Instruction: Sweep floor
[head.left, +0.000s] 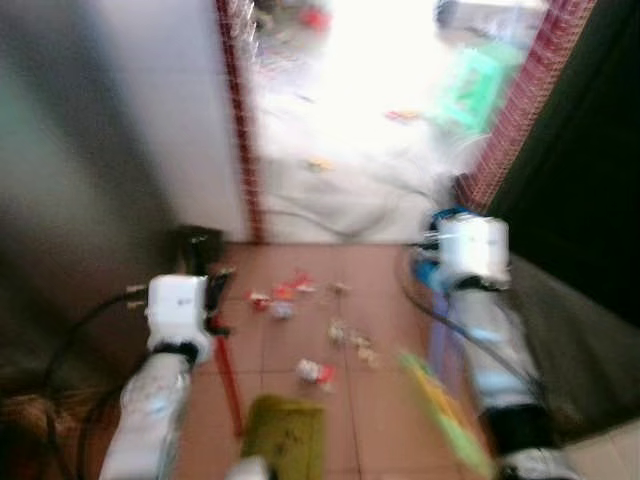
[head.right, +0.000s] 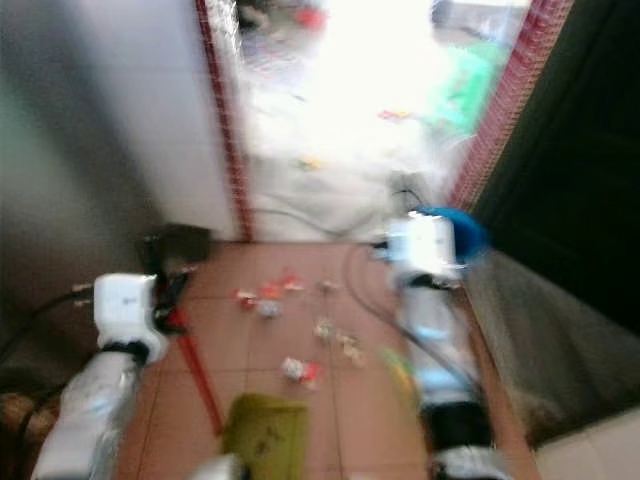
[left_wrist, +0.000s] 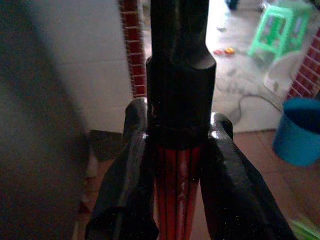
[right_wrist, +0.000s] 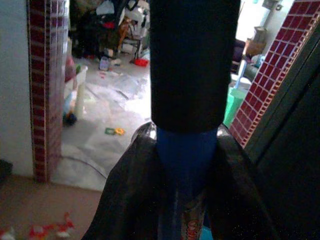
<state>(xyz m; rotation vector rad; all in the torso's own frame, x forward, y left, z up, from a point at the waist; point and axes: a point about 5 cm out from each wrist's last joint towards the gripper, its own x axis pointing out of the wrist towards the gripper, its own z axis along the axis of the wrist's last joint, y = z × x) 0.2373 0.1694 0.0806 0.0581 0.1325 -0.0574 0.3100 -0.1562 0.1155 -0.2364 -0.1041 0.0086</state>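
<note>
Scraps of litter (head.left: 318, 336) — small red and white bits, wrappers by the look of them — lie scattered over the terracotta floor tiles (head.left: 380, 400) just ahead of the robot, between its two arms and short of the red-brick doorway (head.left: 240, 130) that opens onto a bright, cluttered room. The head views are blurred, so the camera is likely moving.

The left hand (left_wrist: 175, 165) is closed on a red-and-black handle (left_wrist: 176, 190), its fingers (left_wrist: 127, 190) pressed against both sides of it; in the head view a red shaft (head.left: 228, 385) runs down from that hand to an olive-green dustpan (head.left: 287, 432) resting on the tiles near the robot's feet. The right hand (right_wrist: 186, 165) is clamped round a blue-and-black handle (right_wrist: 186, 150), and below it in the head view a yellow-green streak (head.left: 445, 415) slants toward the floor — probably the broom, though too smeared to be sure. A blue bucket (left_wrist: 300, 131) stands by the right side of the doorway.

Judging by this, the sweep itself is in hand: both tools are gripped and the litter is not yet gathered. The next move calls for drawing the broom head across the far scraps toward the dustpan's mouth while the left hand keeps the pan flat against the tiles.
</note>
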